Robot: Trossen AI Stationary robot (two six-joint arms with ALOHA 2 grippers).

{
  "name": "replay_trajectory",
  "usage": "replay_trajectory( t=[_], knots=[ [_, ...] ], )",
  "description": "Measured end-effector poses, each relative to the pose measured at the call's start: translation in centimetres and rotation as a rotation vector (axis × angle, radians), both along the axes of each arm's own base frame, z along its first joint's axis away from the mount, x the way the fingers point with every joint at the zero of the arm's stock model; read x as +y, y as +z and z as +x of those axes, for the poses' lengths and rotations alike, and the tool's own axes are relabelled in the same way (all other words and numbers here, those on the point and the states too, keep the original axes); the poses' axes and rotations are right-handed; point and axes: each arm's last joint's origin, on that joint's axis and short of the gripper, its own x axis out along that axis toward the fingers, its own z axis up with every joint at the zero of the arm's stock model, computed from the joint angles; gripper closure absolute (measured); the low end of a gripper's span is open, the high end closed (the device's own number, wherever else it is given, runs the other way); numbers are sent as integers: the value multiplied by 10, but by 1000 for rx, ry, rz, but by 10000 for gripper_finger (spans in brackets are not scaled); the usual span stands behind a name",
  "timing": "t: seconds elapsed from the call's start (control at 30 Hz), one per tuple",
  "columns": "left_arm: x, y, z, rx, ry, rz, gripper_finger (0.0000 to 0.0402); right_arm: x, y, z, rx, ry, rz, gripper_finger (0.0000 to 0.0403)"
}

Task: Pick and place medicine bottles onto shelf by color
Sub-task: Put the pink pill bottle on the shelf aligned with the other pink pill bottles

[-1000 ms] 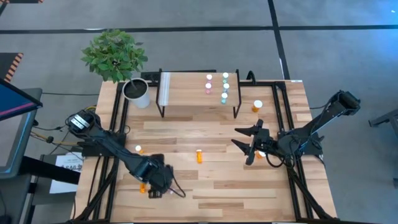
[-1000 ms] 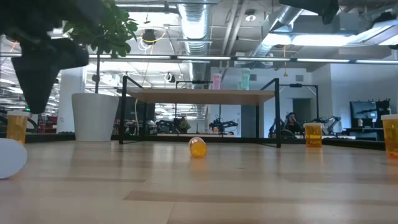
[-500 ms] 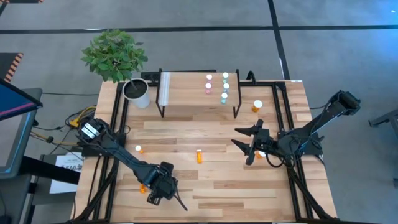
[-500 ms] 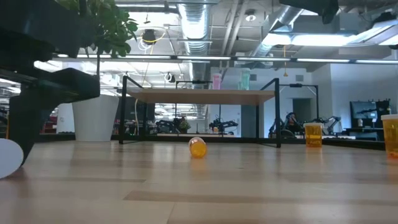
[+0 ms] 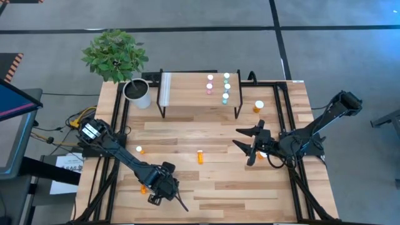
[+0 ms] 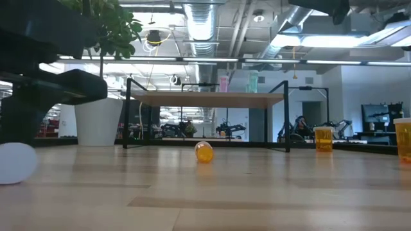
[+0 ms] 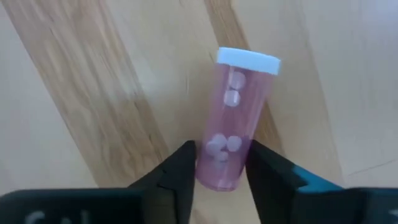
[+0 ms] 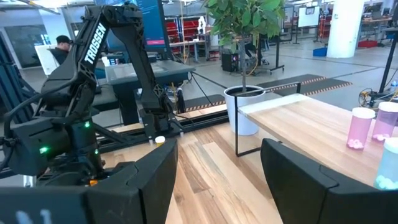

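Two fingers point(image 7: 179, 168) flank a pink bottle point(image 7: 233, 121) (lying flat).

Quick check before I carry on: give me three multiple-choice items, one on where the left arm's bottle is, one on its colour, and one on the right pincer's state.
1. The bottle at the left pincer is:
A. on the shelf
B. lying on the table
C. in the plant pot

2. That bottle is:
A. pink
B. orange
C. teal

3. The right pincer is:
A. shut on a bottle
B. shut, empty
C. open, empty

Answers:
1. B: the left wrist view shows the bottle on its side on the table.
2. A: its body is pink under a white cap, with the left pincer closed against its sides.
3. C: the right pincer shows a wide gap with nothing in it.
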Motion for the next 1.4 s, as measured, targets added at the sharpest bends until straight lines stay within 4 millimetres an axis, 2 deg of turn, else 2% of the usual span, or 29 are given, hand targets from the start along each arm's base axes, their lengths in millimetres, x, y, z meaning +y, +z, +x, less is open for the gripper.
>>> replay_trajectory(
  t=[0.13,0.3,0.43,0.67,0.77,0.87,1.0,1.1,1.23,1.4],
  knots=[
    [5,6,2,-20,20,-13,318,0,0,0,0,0,0,148],
    [13,35,6,-197,47,-18,322,0,0,0,0,0,0,148],
    [30,58,8,-446,70,-130,309,0,0,0,0,0,-1,148],
    [79,87,5,-979,150,-372,305,0,1,0,-5,3,-1,148],
    [96,97,4,-1195,151,-445,304,2,1,3,-24,58,7,148],
    [106,104,4,-1326,141,-463,304,4,4,10,-84,151,-4,148],
    [114,110,8,-1415,122,-463,304,9,5,23,-184,260,-61,148],
    [117,116,8,-1472,107,-460,304,8,-1,36,-221,272,-94,148],
    [118,115,9,-1475,112,-447,303,-1,-9,50,-248,241,-82,148],
    [118,113,9,-1452,118,-434,303,-9,-15,66,-295,301,-38,148]
  ],
)
